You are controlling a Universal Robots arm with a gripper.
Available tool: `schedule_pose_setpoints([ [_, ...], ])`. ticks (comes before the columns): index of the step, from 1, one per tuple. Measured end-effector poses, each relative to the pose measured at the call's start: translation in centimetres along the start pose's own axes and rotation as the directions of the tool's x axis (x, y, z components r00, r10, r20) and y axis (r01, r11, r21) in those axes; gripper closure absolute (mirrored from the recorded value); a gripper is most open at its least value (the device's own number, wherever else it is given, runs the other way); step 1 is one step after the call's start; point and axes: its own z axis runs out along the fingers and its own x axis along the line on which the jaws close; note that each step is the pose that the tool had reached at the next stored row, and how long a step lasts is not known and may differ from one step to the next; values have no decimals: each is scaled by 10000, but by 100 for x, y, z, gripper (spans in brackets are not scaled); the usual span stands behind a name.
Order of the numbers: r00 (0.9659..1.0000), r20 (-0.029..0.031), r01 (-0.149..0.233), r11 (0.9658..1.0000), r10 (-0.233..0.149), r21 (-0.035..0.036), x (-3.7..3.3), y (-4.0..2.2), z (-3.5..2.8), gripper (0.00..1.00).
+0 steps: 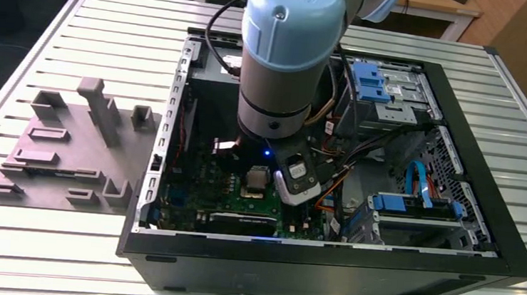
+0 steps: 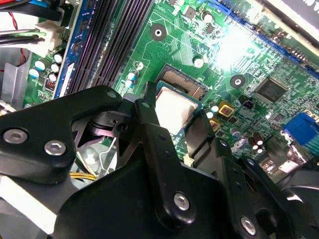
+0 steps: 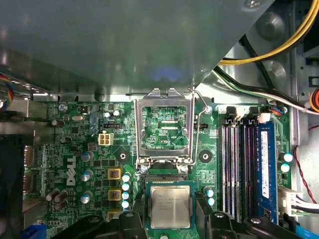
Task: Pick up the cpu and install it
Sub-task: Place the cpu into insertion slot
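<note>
The cpu [image 3: 170, 205] is a small square chip with a silvery top and a green rim. It sits between the two black fingers [image 3: 133, 220] of my gripper [image 3: 170, 221], whose jaws press on its opposite edges. It hangs just over the open socket [image 3: 164, 178], where a strip of contacts shows beyond its edge. The second wrist view shows the cpu [image 2: 174, 108] flanked by the fingers [image 2: 149, 119]. In the exterior view the gripper [image 1: 258, 179] reaches down into the computer case [image 1: 329, 268] over the motherboard [image 1: 202, 199].
The socket's metal load plate [image 3: 163, 130] stands hinged open beside the cpu. Memory slots [image 3: 239, 164] run along one side, and cables [image 3: 279, 45] cross a corner. A grey plastic tray [image 1: 63, 151] lies on the slatted table at the exterior view's left. Blue drive brackets [image 1: 369, 82] line the case.
</note>
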Motion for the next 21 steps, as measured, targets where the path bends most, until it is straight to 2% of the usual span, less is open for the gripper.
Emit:
schedule_pose_setpoints([
  [6,10000,0,0,10000,0,-1,1,-3,38,53],
  [15,10000,3,1,10000,-1,-6,0,-3,54,53],
  [21,10000,-1,-1,10000,1,-2,2,-28,92,53],
])
